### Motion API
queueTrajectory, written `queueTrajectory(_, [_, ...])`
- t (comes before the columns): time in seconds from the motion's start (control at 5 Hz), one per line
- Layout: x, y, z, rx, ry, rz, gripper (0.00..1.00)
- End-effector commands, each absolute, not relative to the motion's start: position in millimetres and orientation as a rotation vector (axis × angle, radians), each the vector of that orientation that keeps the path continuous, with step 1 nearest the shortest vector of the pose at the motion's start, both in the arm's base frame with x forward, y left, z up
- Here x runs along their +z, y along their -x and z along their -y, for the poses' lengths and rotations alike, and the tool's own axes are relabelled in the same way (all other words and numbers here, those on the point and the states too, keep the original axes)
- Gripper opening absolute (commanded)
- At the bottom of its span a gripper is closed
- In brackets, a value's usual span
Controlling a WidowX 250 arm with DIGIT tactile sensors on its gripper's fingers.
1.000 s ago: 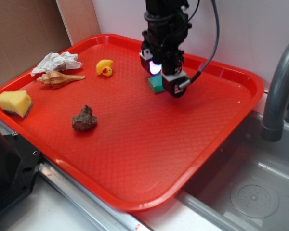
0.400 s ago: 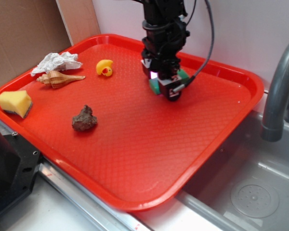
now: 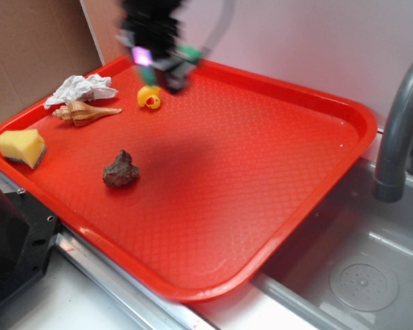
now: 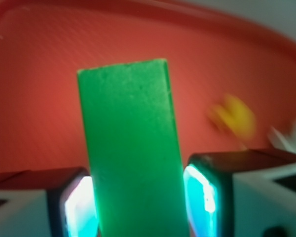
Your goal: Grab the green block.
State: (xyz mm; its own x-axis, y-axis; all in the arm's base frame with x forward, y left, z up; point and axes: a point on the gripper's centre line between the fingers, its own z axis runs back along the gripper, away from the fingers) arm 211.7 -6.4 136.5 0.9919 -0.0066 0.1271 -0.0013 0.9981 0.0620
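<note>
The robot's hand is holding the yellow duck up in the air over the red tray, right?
Not quite. The hand is holding the green block in the air over the red tray, clearest in the wrist view. The yellow duck sits on the tray.

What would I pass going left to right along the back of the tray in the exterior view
Crumpled paper → yellow duck → green block, held in the gripper above the red tray.

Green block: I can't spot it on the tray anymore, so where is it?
The green block is clamped in the gripper, lifted above the red tray's far-left corner, just over the yellow duck.
</note>
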Motion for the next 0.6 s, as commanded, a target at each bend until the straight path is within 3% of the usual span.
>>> queueTrajectory(0.0, [221,-197,-23,0.216,0.035,0.184,0.0])
queueTrajectory(0.2, [235,-202,-26,0.224,0.064,0.253,0.0])
queueTrajectory(0.4, [224,-207,-26,0.245,0.024,0.201,0.0])
